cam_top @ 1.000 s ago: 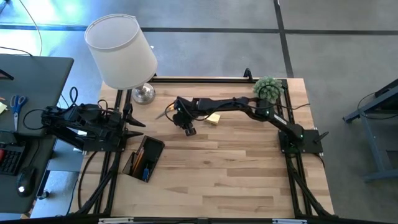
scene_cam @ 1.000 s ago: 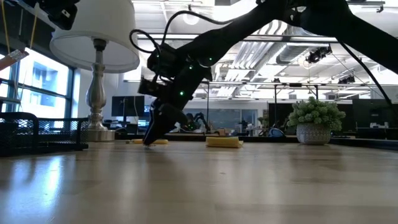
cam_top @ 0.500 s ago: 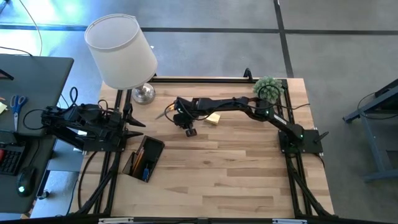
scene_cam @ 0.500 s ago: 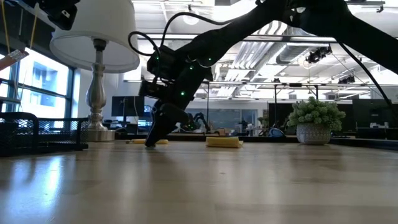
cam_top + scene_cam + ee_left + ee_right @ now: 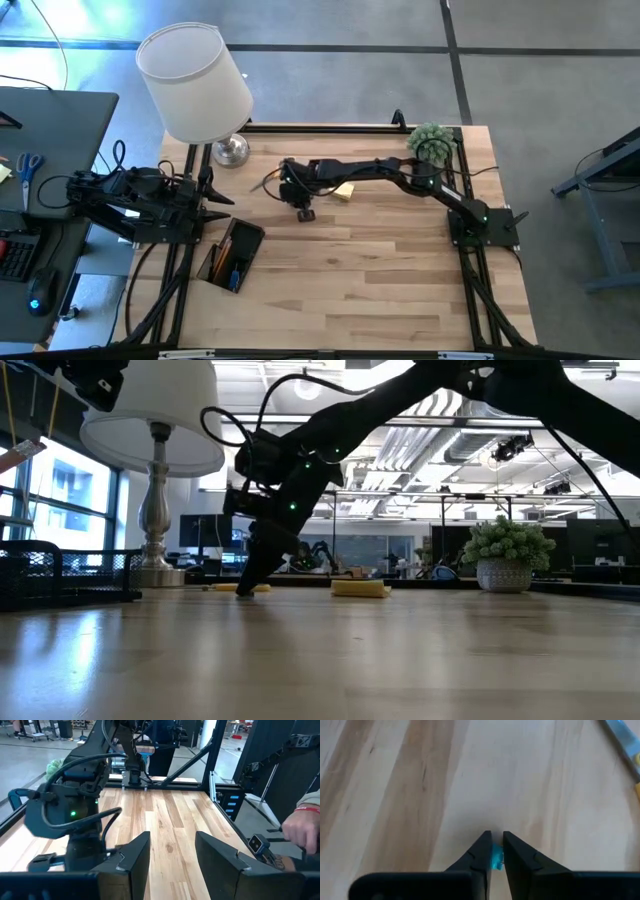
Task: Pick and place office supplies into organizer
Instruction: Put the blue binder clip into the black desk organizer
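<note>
My right gripper (image 5: 496, 851) reaches to the table's far left part and points steeply down at the wood, shut on a small blue piece (image 5: 496, 859). In the low view its tips (image 5: 243, 588) stand on the table next to the yellow-handled scissors (image 5: 266, 183). A yellow sticky-note pad (image 5: 343, 190) lies flat under that arm. The black organizer (image 5: 232, 253) stands near the left edge with pens and pencils in it. My left gripper (image 5: 172, 855) waits open at the left edge, above the table. My right gripper pinches the small blue piece (image 5: 496, 862) between its two fingers (image 5: 482, 851), close to their free ends. The fingers come slanting down from the table's right side. The piece is at the table top; whether it is lifted I cannot tell.
A white-shaded lamp (image 5: 198, 85) with a chrome base stands at the far left corner. A small green plant (image 5: 430, 142) stands at the far right. A person's hand (image 5: 300, 827) shows beyond the table's edge. Bare wood fills the near half of the table (image 5: 370, 280).
My right gripper has rolled a little at the wrist and tipped slightly, while its tips have moved a little across the table, still beside the scissors.
</note>
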